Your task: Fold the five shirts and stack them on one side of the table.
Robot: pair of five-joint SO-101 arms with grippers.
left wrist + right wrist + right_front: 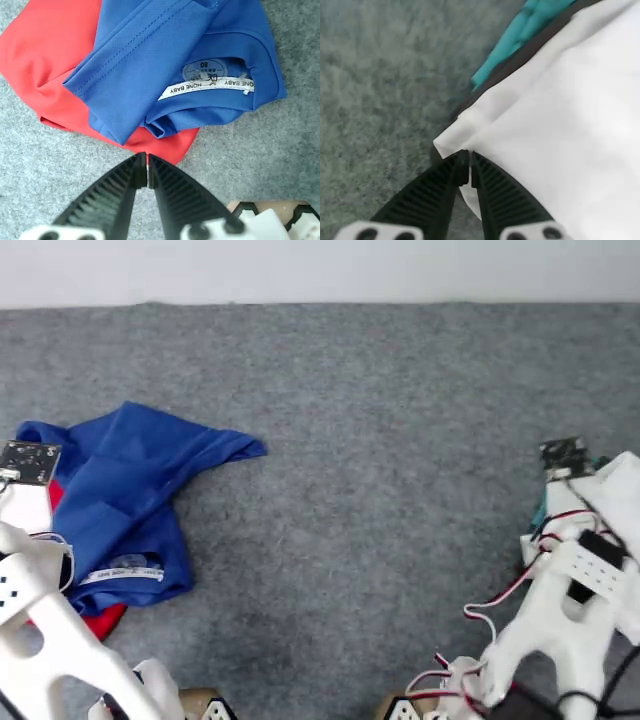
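Red shirt (45, 65) largely under blue shirt (150, 60)

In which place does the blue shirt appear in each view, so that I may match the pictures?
High view: blue shirt at the left, on a red shirt.
Left wrist view: blue shirt on the red shirt, just ahead of the left gripper.
Right wrist view: a white shirt and teal cloth on the grey mat.
Shared landmark: the blue shirt's white neck label, in high and left wrist views.
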